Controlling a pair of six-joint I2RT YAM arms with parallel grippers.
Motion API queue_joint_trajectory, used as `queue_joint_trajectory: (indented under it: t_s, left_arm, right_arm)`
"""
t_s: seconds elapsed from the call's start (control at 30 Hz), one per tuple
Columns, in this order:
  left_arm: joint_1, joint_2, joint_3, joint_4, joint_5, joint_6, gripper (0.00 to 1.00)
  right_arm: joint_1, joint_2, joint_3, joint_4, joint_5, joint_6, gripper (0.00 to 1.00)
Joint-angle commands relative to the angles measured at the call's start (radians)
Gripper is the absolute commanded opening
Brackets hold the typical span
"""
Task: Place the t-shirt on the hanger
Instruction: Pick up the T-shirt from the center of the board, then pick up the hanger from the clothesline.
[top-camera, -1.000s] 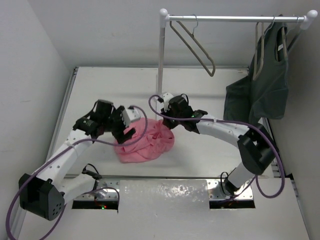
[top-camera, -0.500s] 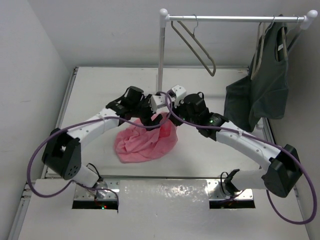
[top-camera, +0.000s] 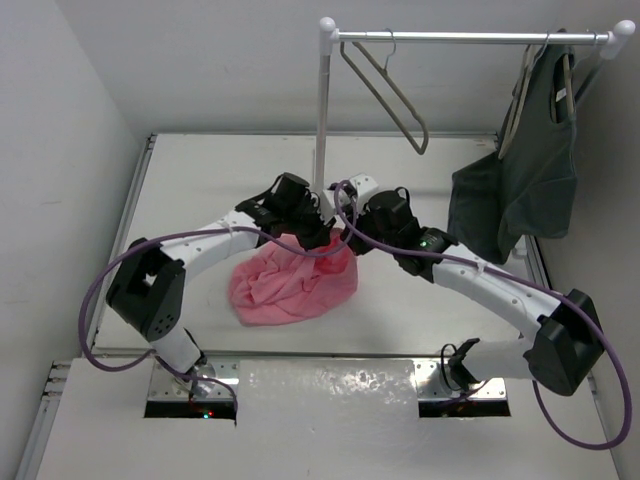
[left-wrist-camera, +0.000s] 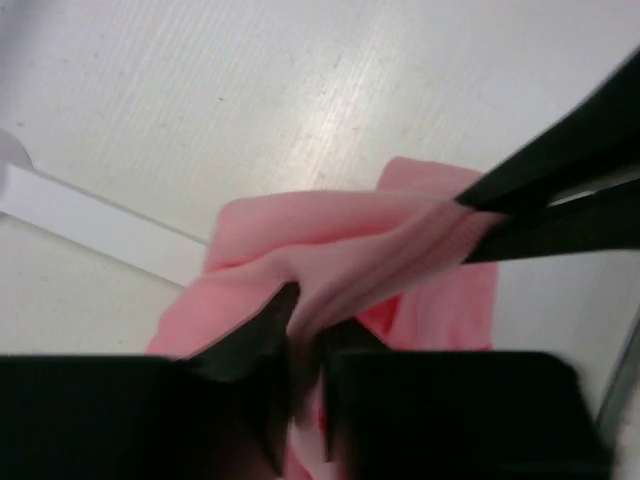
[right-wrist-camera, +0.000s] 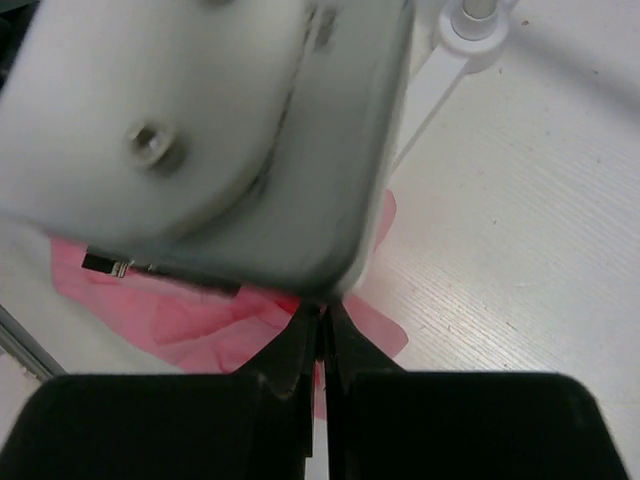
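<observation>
Item: table (top-camera: 200, 180), white, with both arm bases at 6 o'clock of the overhead view.

Item: the t-shirt (top-camera: 290, 288), salmon pink. It lies crumpled in a heap on the table just short of centre, with its far edge lifted into a ridge between the two grippers.

Item: left gripper (left-wrist-camera: 305, 312), reaching in from 9 o'clock, its fingers pressed onto a fold of the pink cloth.

Item: right gripper (right-wrist-camera: 321, 330), reaching in from 3 o'clock, its fingers nearly touching and pinching the ribbed edge of the same ridge. The two grippers are just beside each other.

Item: rack post (top-camera: 322, 120), white and upright, just beyond the grippers, carrying a rail (top-camera: 470, 37) across 12 to 2 o'clock.

Item: the hanger (top-camera: 398, 100), taupe and bare, hooked on the rail near 12 o'clock.

Item: dark grey-green garment (top-camera: 520, 190), hanging at 2 o'clock.
</observation>
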Motion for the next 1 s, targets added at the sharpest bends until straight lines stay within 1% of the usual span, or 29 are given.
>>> queue_joint_trajectory:
  t_s: [0.0, 0.03, 0.07, 0.1, 0.13, 0.2, 0.27, 0.3, 0.33, 0.4, 0.47, 0.5, 0.6, 0.63, 0.67, 0.7, 0.73, 0.77, 0.8, 0.83, 0.87, 0.9, 0.93, 0.97]
  left_arm:
    - [-0.007, 0.057, 0.064, -0.008, -0.068, -0.026, 0.03]
    - [-0.005, 0.057, 0.061, -0.030, -0.083, -0.022, 0.00]
    - [-0.004, 0.041, 0.049, -0.034, -0.100, -0.014, 0.00]
    - [0.003, 0.025, 0.016, -0.034, -0.106, 0.000, 0.00]
    - [0.006, 0.012, 0.000, -0.030, -0.120, 0.000, 0.00]
    - [0.016, -0.019, -0.023, -0.040, -0.158, -0.018, 0.00]
    - [0.038, -0.041, -0.032, -0.067, -0.178, -0.035, 0.00]
    - [0.047, -0.048, -0.041, -0.076, -0.178, -0.047, 0.00]
    - [0.058, -0.056, -0.047, -0.088, -0.177, -0.051, 0.00]
    - [0.088, -0.084, -0.069, -0.097, -0.175, -0.058, 0.00]
    - [0.113, -0.099, -0.078, -0.103, -0.177, -0.057, 0.00]
    - [0.119, -0.099, -0.081, -0.108, -0.180, -0.051, 0.00]
    - [0.142, -0.082, -0.078, -0.113, -0.185, -0.048, 0.00]
    - [0.147, -0.070, -0.075, -0.113, -0.186, -0.049, 0.00]
    - [0.153, -0.065, -0.072, -0.113, -0.188, -0.049, 0.00]
    - [0.156, -0.061, -0.067, -0.111, -0.186, -0.049, 0.00]
    - [0.158, -0.056, -0.066, -0.102, -0.186, -0.046, 0.00]
    - [0.158, -0.056, -0.069, -0.093, -0.189, -0.042, 0.00]
    - [0.158, -0.053, -0.069, -0.076, -0.191, -0.041, 0.00]
    - [0.159, -0.050, -0.069, -0.068, -0.195, -0.041, 0.00]
    - [0.159, -0.047, -0.064, -0.065, -0.197, -0.040, 0.00]
    - [0.161, -0.042, -0.058, -0.064, -0.200, -0.035, 0.00]
    - [0.159, -0.038, -0.054, -0.061, -0.209, -0.035, 0.00]
    - [0.159, -0.038, -0.054, -0.057, -0.211, -0.037, 0.00]
  right_arm:
    - [0.003, -0.035, 0.026, -0.009, -0.003, -0.004, 0.00]
    - [0.000, -0.042, 0.023, -0.022, 0.030, 0.001, 0.00]
    - [0.001, -0.046, 0.018, -0.061, 0.047, -0.004, 0.02]
    - [0.001, -0.048, 0.018, -0.090, 0.058, -0.015, 0.15]
    - [0.001, -0.046, 0.020, -0.120, 0.066, -0.051, 0.35]
    - [0.001, -0.057, 0.026, -0.227, 0.084, -0.096, 0.69]
    - [0.000, -0.083, 0.020, -0.314, 0.109, -0.104, 0.75]
    - [0.001, -0.104, 0.020, -0.342, 0.116, -0.116, 0.80]
    - [0.001, -0.153, 0.020, -0.365, 0.118, -0.123, 0.83]
    - [0.001, -0.206, 0.039, -0.411, 0.088, -0.156, 0.87]
    - [0.001, -0.262, 0.090, -0.449, 0.045, -0.182, 0.88]
    - [0.001, -0.272, 0.118, -0.466, -0.010, -0.199, 0.88]
    - [0.001, -0.246, 0.304, -0.543, -0.083, -0.254, 0.85]
    - [0.000, -0.226, 0.428, -0.560, -0.072, -0.262, 0.74]
    - [0.001, -0.179, 0.491, -0.589, -0.063, -0.272, 0.66]
    - [0.001, -0.151, 0.562, -0.603, -0.049, -0.295, 0.61]
    - [0.001, -0.123, 0.695, -0.615, -0.026, -0.308, 0.60]
    - [0.000, -0.065, 0.754, -0.614, 0.000, -0.306, 0.62]
    - [0.000, -0.039, 0.814, -0.605, 0.056, -0.350, 0.66]
    - [-0.002, -0.013, 0.913, -0.592, 0.083, -0.364, 0.69]
    - [-0.002, 0.013, 0.955, -0.560, 0.113, -0.364, 0.76]
    - [-0.002, 0.067, 0.995, -0.542, 0.156, -0.422, 0.79]
    - [-0.006, 0.095, 1.065, -0.508, 0.244, -0.441, 0.84]
    - [-0.022, 0.124, 1.101, -0.496, 0.271, -0.453, 0.85]
